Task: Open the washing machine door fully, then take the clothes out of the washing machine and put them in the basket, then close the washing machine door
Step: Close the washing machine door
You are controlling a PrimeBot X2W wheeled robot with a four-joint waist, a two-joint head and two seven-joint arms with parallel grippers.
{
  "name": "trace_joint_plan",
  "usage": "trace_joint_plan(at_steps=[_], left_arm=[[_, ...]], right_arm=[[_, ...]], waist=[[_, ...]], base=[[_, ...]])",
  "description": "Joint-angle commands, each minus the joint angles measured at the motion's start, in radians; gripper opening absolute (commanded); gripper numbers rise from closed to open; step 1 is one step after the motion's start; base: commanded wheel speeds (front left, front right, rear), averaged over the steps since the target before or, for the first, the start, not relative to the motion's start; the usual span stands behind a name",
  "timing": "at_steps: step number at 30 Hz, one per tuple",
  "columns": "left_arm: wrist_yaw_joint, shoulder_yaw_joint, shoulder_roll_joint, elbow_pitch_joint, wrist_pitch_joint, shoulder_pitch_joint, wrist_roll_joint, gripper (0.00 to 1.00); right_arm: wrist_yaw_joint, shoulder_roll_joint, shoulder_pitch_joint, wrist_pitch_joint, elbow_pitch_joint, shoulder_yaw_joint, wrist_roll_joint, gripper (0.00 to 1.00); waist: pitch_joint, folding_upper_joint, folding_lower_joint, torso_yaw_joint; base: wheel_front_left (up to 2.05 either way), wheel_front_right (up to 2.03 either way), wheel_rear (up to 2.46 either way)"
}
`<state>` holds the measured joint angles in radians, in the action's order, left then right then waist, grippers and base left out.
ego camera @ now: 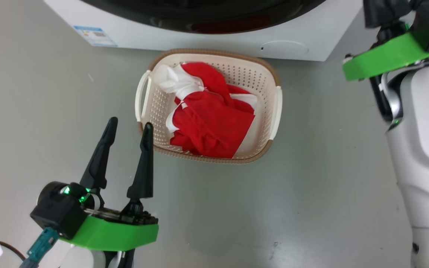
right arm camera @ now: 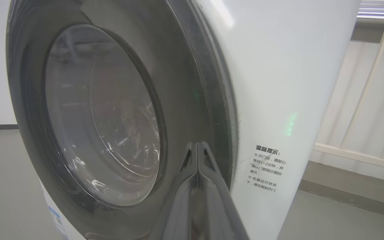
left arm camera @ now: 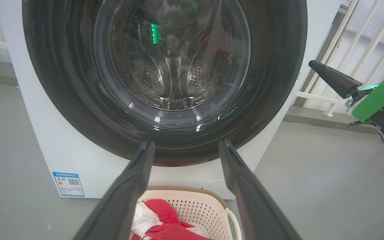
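The washing machine door (left arm camera: 62, 83) lies flat against the white washing machine (left arm camera: 52, 150), and the steel drum shows through its glass. On the floor in front stands the cream basket (ego camera: 251, 74) with the red and white clothes (ego camera: 214, 115) inside. My left gripper (ego camera: 130, 124) hovers open beside the basket's left handle and holds nothing; in the left wrist view my left gripper (left arm camera: 186, 144) points at the door's lower rim. My right gripper (right arm camera: 197, 145) is shut on nothing, with its tips at the door's (right arm camera: 185, 100) right rim. My right gripper (left arm camera: 313, 64) also shows off the machine's right side.
A white railing (left arm camera: 345, 33) stands behind and to the right of the machine. A blue label (ego camera: 95, 36) sits low on its front and a text sticker (right arm camera: 267, 170) to the right of the door. My pale right forearm (ego camera: 423, 141) rises at the right. Grey floor surrounds the basket.
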<state>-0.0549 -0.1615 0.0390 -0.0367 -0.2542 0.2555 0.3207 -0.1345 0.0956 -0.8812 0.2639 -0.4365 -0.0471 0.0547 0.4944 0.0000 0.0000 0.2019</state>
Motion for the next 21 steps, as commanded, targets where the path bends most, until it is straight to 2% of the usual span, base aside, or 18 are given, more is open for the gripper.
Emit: trace_joint_plan(at_steps=[1, 9, 21], left_arm=[[-0.009, 0.037, 0.011, -0.026, -0.008, -0.008, -0.007, 1.00], [-0.016, 0.052, 0.011, -0.033, -0.008, -0.027, -0.029, 1.00], [-0.022, 0.088, 0.011, -0.025, -0.008, -0.067, -0.063, 1.00]], right_arm=[[0.004, -0.024, 0.033, -0.002, 0.038, -0.022, 0.005, 1.00], [0.004, -0.039, 0.164, -0.002, 0.099, -0.079, -0.002, 1.00], [0.004, -0.045, 0.382, -0.002, 0.157, -0.060, 0.037, 1.00]], waist=[[-0.023, 0.0000, 0.0000, -0.023], [-0.075, 0.0000, 0.0000, -0.083], [-0.181, 0.0000, 0.0000, -0.163]], base=[[0.00, 0.00, 0.00], [0.00, 0.00, 0.00], [0.00, 0.00, 0.00]])
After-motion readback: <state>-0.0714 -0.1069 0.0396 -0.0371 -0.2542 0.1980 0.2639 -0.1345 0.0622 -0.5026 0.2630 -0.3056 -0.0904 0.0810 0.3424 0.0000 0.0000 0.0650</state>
